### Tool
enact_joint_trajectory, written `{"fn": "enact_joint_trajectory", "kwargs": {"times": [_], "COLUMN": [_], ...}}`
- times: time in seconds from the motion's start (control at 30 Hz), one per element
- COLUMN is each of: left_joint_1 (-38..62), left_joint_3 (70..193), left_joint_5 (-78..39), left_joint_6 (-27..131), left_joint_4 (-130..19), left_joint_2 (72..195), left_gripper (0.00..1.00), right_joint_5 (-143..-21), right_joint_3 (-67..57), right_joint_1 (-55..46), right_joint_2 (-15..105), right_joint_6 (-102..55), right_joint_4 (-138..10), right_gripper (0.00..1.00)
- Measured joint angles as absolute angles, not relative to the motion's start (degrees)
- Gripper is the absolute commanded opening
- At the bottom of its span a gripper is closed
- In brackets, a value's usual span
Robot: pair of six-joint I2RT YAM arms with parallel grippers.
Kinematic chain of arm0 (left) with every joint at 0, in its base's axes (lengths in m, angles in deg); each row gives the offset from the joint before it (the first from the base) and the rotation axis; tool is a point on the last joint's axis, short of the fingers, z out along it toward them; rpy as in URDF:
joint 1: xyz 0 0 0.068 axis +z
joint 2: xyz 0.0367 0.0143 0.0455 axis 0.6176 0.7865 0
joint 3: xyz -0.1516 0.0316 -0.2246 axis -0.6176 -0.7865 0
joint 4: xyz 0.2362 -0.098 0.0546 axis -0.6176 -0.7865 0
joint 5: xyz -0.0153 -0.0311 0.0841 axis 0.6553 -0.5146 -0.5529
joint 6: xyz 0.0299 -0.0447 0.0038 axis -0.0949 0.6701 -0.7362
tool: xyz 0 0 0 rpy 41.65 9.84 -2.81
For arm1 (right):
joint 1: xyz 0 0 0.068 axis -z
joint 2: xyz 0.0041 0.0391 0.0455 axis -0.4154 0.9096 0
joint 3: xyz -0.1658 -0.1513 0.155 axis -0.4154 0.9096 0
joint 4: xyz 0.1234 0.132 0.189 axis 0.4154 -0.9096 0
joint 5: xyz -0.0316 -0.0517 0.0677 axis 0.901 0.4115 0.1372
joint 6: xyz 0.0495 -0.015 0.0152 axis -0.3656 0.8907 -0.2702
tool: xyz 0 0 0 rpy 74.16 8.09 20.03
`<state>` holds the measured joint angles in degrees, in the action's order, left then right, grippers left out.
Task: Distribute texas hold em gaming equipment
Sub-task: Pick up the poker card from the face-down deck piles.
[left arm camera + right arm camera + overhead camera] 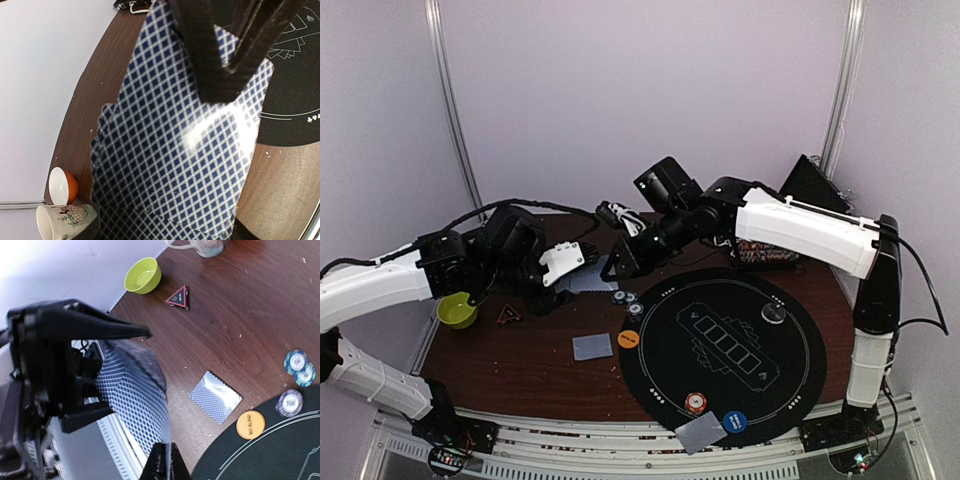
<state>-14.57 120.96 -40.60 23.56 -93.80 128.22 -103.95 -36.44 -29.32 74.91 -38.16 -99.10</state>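
My left gripper (572,270) is shut on a fanned deck of blue-checked cards (175,150), which hides its own fingertips in the left wrist view. Its black fingers (100,327) clamp the deck (135,390) in the right wrist view. My right gripper (170,464) is shut on the edge of the top card; it meets the deck from the right (617,268), and its fingers (210,55) cross the top of the left wrist view. One card (592,346) lies face down on the table, another (700,432) on the mat's near edge.
On the black round mat (790,370) lie a dark disc (773,312), a striped chip (695,403) and a blue disc (735,421). An orange disc (628,339) and chips (623,296) lie at its left rim. A green bowl (457,310), red triangle (507,316), cream mug (60,222) and orange bowl (62,185) stand left.
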Motion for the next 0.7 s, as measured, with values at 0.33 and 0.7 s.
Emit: {"fn": "enact_joint_trajectory", "kwargs": {"times": [0.33, 0.7], "left_joint_1": [-14.57, -14.57], "left_joint_3": [120.96, 120.96], "left_joint_5": [-40.6, -40.62], "left_joint_6": [23.56, 23.56], "left_joint_4": [-93.73, -93.69], "left_joint_2": [128.22, 128.02], "left_gripper": [0.61, 0.61], "right_joint_5": [-102.64, -101.78], "right_joint_3": [-37.05, -33.12], "right_joint_1": [-28.36, -17.43], "right_joint_2": [71.93, 59.23], "right_joint_6": [-37.31, -38.12], "right_joint_4": [-102.9, -104.48], "right_gripper": [0.0, 0.0]}}
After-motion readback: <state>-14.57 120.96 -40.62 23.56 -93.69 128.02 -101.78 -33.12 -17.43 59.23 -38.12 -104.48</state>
